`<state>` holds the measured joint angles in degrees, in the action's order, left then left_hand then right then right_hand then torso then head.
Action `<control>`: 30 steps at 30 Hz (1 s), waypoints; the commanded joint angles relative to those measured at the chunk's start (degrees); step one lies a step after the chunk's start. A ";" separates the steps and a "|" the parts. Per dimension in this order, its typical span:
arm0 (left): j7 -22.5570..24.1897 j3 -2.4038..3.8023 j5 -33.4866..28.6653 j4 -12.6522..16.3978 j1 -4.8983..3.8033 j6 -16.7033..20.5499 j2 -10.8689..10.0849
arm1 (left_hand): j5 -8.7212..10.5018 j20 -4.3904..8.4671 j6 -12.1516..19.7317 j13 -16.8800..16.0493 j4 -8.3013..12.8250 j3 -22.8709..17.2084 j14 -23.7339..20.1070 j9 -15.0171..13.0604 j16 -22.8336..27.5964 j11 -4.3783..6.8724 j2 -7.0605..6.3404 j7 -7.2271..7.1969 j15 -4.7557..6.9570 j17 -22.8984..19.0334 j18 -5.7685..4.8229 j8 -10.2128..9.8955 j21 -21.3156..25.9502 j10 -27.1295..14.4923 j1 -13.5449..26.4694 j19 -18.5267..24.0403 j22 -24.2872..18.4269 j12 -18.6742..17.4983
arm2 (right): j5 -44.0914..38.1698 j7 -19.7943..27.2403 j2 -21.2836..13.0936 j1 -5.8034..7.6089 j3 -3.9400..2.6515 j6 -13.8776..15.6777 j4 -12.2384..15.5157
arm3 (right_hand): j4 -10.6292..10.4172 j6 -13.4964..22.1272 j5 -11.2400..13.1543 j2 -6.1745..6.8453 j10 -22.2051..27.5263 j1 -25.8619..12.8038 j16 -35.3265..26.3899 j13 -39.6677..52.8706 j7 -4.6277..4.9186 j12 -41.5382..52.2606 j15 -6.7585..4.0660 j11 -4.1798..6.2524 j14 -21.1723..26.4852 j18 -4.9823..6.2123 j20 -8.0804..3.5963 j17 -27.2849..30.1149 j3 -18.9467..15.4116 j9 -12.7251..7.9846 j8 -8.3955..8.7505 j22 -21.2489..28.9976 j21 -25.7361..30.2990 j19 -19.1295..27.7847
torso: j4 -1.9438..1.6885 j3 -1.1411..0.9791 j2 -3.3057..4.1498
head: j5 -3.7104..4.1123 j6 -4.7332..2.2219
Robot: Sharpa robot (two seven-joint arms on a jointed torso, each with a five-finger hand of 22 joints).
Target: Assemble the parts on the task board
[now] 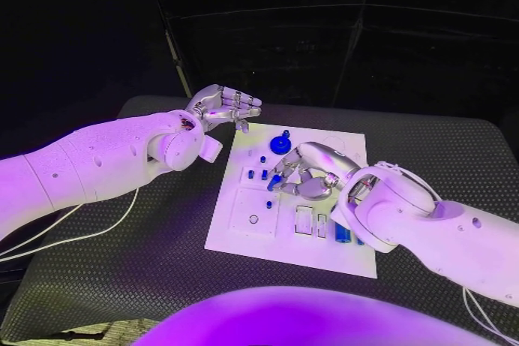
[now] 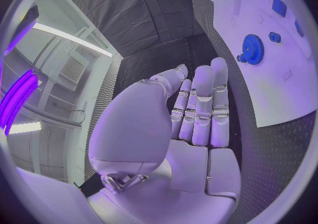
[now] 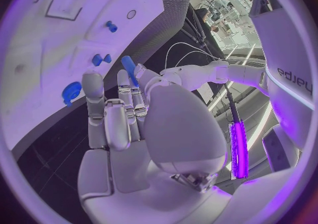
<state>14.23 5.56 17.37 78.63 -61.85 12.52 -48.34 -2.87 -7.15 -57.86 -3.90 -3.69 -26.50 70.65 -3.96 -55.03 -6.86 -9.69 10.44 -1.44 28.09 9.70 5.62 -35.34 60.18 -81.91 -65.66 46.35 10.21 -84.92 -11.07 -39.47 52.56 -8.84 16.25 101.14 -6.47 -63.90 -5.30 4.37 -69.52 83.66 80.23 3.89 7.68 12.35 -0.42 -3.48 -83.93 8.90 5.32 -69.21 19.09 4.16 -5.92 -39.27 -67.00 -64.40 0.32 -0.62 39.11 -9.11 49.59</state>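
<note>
The white task board [image 1: 313, 250] lies mid-table. A blue gear [image 1: 281, 144] stands near its far edge, with small blue parts [image 1: 259, 160] beside it and a blue bar [image 1: 343, 233] in a slot near the right arm. My right hand [image 1: 310, 175] hovers over the board's middle and pinches a blue peg [image 3: 127, 68] between thumb and a finger. The gear [image 3: 71, 91] lies beyond its fingertips. My left hand [image 1: 224, 106] hangs over the board's far left corner, fingers bent, holding nothing. In its wrist view the gear [image 2: 253, 49] sits on the board [image 2: 278, 96] beside the hand [image 2: 199, 107].
White cables [image 1: 92, 227] run over the black mat [image 1: 141, 271] left of the board. Rectangular recesses [image 1: 305, 218] mark the board's near half. The table's far edge [image 1: 325, 109] lies close behind the left hand.
</note>
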 commanded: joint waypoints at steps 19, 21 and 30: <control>0.13 0.06 -0.25 -0.29 -0.11 -0.85 0.86 | -0.04 -0.04 -0.16 0.10 0.26 -0.05 -0.43 0.07 0.21 -0.03 0.52 0.22 -0.14 -0.08 0.74 0.27 0.33 -0.43 0.01 0.37 -0.07 0.18 | -7.59 4.98 7.66 -0.33 5.60 -2.30 -6.04 | 0.19 -0.28 -0.17 -0.28 -0.28 -0.05 0.38 0.07 0.03 -0.41 -0.51 -0.03 -2.59 0.02 -0.01 0.04 0.54 0.08 -0.10 0.23 -0.12 -0.36 | 0.18 -0.11 -0.06 | -1.46 0.41; 0.11 0.06 -0.25 -0.32 -0.11 -0.88 0.89 | -0.04 -0.04 -0.16 0.10 0.26 -0.05 -0.43 0.07 0.21 -0.03 0.52 0.22 -0.14 -0.08 0.74 0.27 0.33 -0.43 0.01 0.37 -0.07 0.18 | -8.20 4.69 7.81 -0.35 5.68 -3.06 -6.46 | 0.19 -0.28 -0.18 -0.27 -0.27 -0.05 0.38 0.06 0.03 -0.42 -0.51 -0.03 -2.59 0.02 -0.01 0.04 0.54 0.08 -0.10 0.23 -0.12 -0.36 | 0.18 -0.11 -0.06 | -1.41 0.41; 0.02 0.06 -0.25 -0.39 -0.11 -0.96 0.96 | -0.04 -0.05 -0.15 0.09 0.32 -0.04 -0.44 0.07 0.19 -0.04 0.59 0.23 -0.14 -0.13 0.75 0.29 0.34 -0.59 -0.04 0.36 -0.07 0.25 | -9.67 3.77 8.04 -0.37 6.17 -5.30 -7.44 | 0.30 -0.27 -0.40 -0.27 -0.18 0.02 0.38 0.03 0.07 -0.65 -0.49 -0.08 -2.58 0.00 -0.02 0.04 0.69 0.06 -0.04 0.22 -0.12 -0.34 | 0.16 -0.09 -0.03 | -1.45 0.41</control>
<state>14.12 5.56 17.37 78.21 -61.86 12.16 -47.46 -2.87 -7.15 -57.86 -3.90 -3.70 -26.50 70.65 -3.96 -55.03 -7.06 -9.69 10.44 -1.44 28.00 9.70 5.61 -35.34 59.98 -81.91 -65.66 46.35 10.21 -92.90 -7.08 -31.52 52.15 -2.68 12.96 93.67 -6.08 -63.81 -5.50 4.37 -69.51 83.67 80.43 3.88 7.68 11.90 -0.41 -3.48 -83.93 8.90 5.32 -69.19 19.46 4.17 -5.78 -39.09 -67.00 -64.40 0.47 -0.70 39.06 -10.49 50.01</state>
